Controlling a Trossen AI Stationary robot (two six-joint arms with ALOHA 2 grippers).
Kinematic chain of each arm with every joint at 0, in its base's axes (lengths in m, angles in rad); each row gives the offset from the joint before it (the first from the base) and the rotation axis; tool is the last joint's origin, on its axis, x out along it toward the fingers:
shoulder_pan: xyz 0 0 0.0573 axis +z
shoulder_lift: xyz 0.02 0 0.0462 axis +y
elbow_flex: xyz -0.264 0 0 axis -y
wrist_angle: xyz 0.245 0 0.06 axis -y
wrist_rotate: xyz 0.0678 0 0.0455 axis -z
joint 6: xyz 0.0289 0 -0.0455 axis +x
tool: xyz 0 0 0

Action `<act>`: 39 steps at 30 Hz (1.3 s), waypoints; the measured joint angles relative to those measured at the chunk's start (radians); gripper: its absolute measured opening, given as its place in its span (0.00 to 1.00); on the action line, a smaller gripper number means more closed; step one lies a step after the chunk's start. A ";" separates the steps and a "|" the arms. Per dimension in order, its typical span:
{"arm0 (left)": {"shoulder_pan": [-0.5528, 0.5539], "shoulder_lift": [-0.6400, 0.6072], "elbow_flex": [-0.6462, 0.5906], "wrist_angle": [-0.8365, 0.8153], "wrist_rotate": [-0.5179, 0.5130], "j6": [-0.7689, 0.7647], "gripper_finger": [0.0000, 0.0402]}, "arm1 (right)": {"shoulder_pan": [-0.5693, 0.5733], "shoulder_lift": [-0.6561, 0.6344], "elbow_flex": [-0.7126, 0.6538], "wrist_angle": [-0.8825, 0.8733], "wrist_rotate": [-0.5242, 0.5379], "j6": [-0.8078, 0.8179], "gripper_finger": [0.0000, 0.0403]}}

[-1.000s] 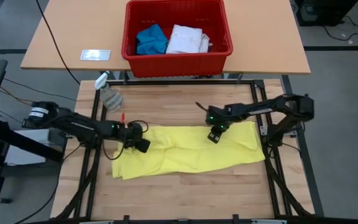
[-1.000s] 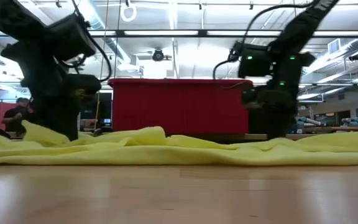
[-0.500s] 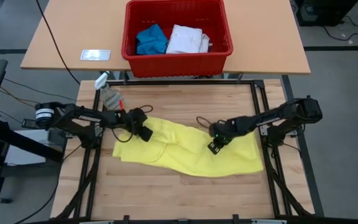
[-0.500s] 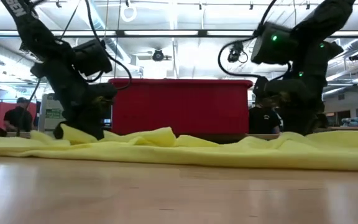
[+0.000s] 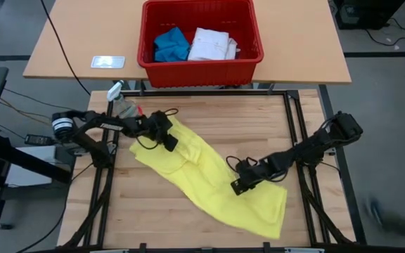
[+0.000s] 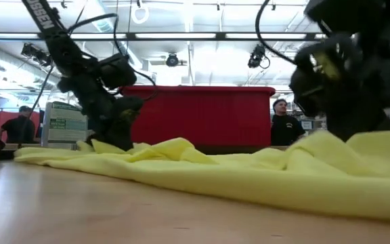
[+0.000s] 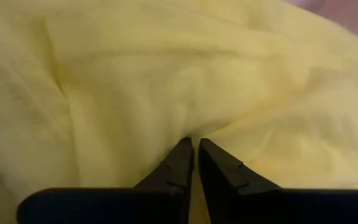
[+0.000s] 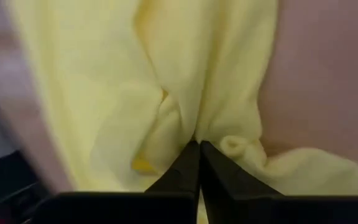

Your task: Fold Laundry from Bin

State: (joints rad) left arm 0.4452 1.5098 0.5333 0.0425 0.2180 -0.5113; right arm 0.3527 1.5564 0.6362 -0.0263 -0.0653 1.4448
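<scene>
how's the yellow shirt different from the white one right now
The yellow T-shirt lies spread in a long diagonal band on the wooden table, pinched by the left hand and right hand. The white shirt sits bunched and untouched in the red bin. Both are soft cloth.

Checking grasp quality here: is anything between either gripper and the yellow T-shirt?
Nothing visible. The left gripper and the right gripper are each pinched shut directly on the yellow T-shirt, which lies diagonally across the table.
</scene>
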 joint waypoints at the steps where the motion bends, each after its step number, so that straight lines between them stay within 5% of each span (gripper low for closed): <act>1: 0.006 0.011 0.017 0.000 0.010 0.012 0.09 | 0.004 -0.002 0.001 0.017 -0.006 0.000 0.04; 15: 0.111 -0.007 0.145 -0.353 0.097 0.181 0.15 | -0.104 -0.003 0.047 -0.130 -0.009 -0.146 0.04; 23: 0.083 -0.097 0.145 -0.555 0.109 0.135 0.15 | -0.213 -0.004 0.047 -0.084 -0.092 -0.402 0.04; 30: 0.020 -0.118 0.146 -0.553 0.089 0.028 0.14 | -0.374 -0.004 0.048 0.026 -0.192 -0.612 0.04; 39: 0.081 -0.116 0.146 -0.522 -0.078 0.011 0.14 | -0.378 -0.004 0.048 -0.251 -0.339 -0.697 0.04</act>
State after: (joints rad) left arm 0.5258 1.3941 0.6788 -0.4797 0.1404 -0.5002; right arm -0.0250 1.5520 0.6846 -0.2775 -0.4044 0.7480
